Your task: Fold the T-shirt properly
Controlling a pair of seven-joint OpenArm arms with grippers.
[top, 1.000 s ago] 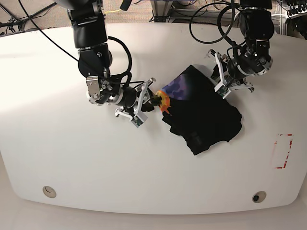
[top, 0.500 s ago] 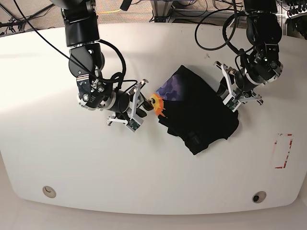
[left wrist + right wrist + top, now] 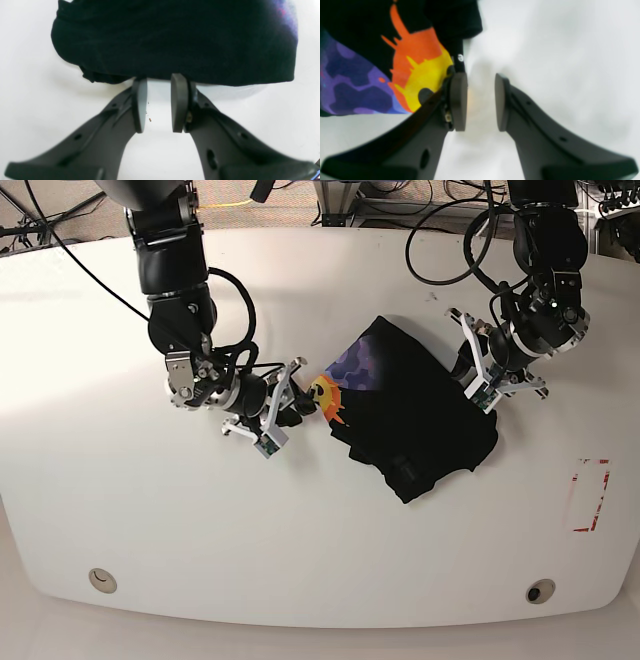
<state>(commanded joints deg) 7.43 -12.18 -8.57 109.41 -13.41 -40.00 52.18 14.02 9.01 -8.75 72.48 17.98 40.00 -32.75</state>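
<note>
Sitting bunched mid-table [image 3: 120, 510], the T-shirt [image 3: 420, 420] runs long from upper left to lower right between both arms, with the right gripper [image 3: 477, 100] spread empty beside its printed corner and the left gripper [image 3: 156, 103] spread empty at its opposite edge.

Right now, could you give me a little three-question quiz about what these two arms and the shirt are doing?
1. True or false: the left gripper is clamped on the black T-shirt.
2. Which colours show in the shirt's print beside the right gripper?
A. green and pink
B. orange, yellow and purple-blue
C. only white
3. Fill in: the T-shirt lies bunched on a white ____.

Key:
1. False; its jaws stand apart with bare table between them.
2. B
3. table
</note>
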